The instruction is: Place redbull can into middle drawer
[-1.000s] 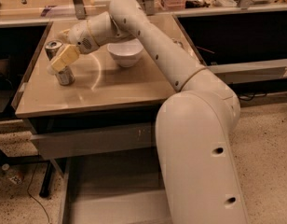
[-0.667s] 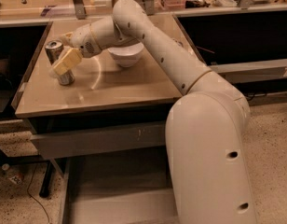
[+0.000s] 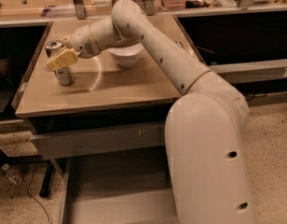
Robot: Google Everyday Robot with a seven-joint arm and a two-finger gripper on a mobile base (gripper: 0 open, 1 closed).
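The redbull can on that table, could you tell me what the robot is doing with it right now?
The robot's single arm reaches across the table, and its gripper is at the redbull can near the table's left edge, left of a white bowl. The can is not yet in the middle drawer, which stands open below the table with a bare floor.

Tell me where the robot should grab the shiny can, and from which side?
Around its slim middle, from the side. The redbull can stands roughly upright on the table, so its round wall is easy to squeeze. The gripper is at it, reaching in from the bowl side.
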